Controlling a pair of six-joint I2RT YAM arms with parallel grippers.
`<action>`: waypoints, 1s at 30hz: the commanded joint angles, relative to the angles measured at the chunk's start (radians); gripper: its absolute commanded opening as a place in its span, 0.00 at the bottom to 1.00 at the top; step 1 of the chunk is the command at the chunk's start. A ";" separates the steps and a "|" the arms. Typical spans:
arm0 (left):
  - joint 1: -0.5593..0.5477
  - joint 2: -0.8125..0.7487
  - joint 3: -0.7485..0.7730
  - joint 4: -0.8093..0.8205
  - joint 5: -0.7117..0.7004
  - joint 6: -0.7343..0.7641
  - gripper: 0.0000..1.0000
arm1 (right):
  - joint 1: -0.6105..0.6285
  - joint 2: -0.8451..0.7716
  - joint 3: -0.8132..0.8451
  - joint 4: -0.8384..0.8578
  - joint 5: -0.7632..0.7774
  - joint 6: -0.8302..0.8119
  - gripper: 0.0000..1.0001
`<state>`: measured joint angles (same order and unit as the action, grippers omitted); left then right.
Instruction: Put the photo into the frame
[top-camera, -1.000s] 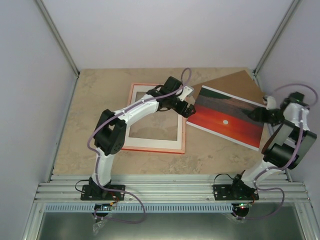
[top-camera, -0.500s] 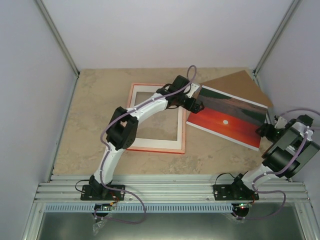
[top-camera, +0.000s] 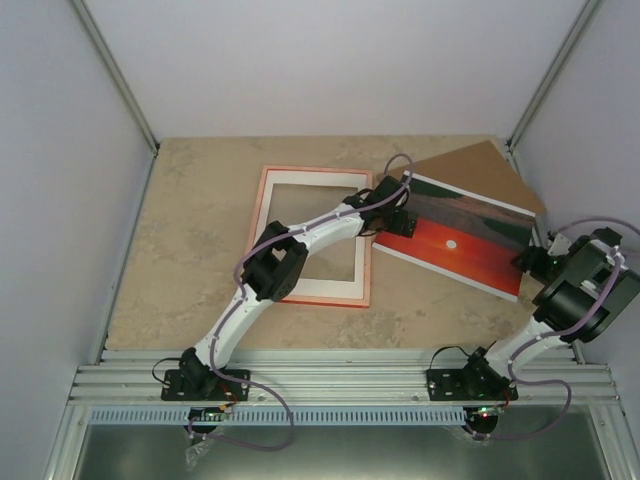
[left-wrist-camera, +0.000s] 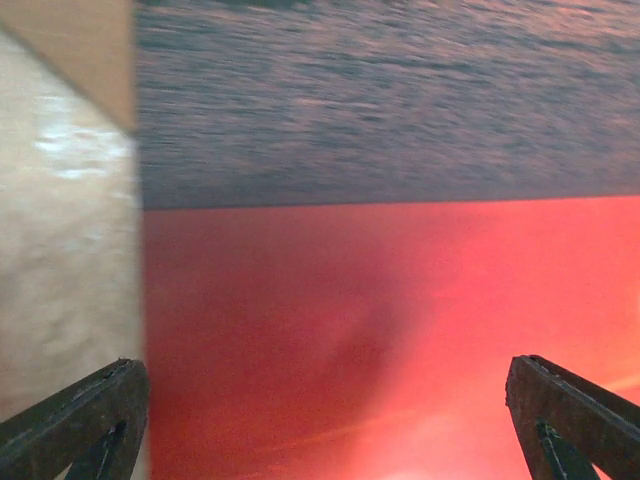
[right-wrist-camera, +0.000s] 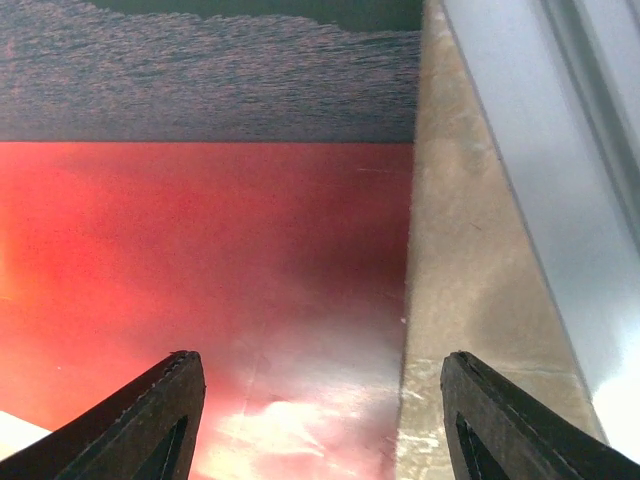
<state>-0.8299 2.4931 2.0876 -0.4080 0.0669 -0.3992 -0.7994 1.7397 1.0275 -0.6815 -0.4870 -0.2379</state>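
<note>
photo (top-camera: 462, 250): red-orange sunset, dark hills | frame (top-camera: 310, 291): orange-pink | table (top-camera: 190, 230): beige marbled

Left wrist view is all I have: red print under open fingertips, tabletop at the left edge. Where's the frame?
Observer: The frame lies flat on the table, just left of the photo.
Operator: And the other arm?
Observer: The right end effector is open and straddles the photo's right edge, with one fingertip over the print and the other over bare tabletop.
Operator: Anything under the photo?
Observer: A brown backing board sticks out from beneath its far edge.
</note>
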 joint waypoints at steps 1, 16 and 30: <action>0.025 -0.001 -0.003 -0.013 -0.128 -0.071 0.99 | 0.036 0.022 0.017 0.008 0.007 0.016 0.66; 0.118 -0.097 -0.211 -0.006 0.229 -0.109 0.99 | 0.193 0.164 0.088 -0.017 0.055 -0.001 0.59; 0.124 -0.062 -0.228 0.137 0.610 -0.165 0.93 | 0.286 0.274 0.118 -0.042 0.083 -0.031 0.53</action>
<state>-0.7021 2.4020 1.8736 -0.3145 0.5186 -0.5312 -0.5346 1.9167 1.1934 -0.6758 -0.4744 -0.2543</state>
